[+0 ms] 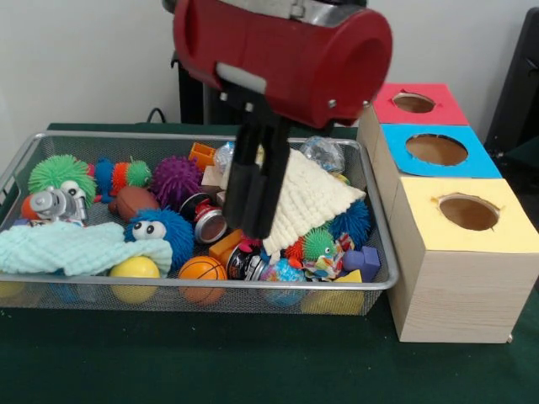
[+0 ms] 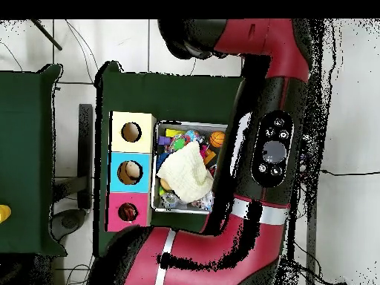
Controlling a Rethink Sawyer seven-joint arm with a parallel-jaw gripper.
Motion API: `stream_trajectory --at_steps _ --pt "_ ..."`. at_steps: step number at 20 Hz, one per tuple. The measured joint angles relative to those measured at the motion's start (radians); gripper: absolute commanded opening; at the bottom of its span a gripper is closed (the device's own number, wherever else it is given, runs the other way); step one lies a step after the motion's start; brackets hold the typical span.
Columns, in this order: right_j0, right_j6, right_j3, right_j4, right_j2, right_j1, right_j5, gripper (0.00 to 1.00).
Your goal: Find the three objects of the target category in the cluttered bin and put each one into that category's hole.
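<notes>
While the gripper [image 1: 253,220] is clear of the cream cloth [image 1: 316,198] at frame centre over the bin [image 1: 370,282], searching proceeds; next, lift it aside.

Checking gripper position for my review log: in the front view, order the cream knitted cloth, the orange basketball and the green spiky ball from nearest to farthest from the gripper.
1. cream knitted cloth: behind the gripper, on its right in the picture.
2. orange basketball: just below-left, by the bin's front edge.
3. green spiky ball: far left end.
</notes>
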Motion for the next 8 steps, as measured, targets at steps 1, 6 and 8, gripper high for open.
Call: stream_trajectory --at_steps 1,6,8 --pt "0.004 0.000 0.000 0.003 0.000 -0.001 0.001 0.00" --pt "0.013 0.000 0.025 0.012 0.000 -0.026 0.001 0.00" --pt "0.018 0.000 0.075 0.013 -0.001 -0.065 0.001 0.00"
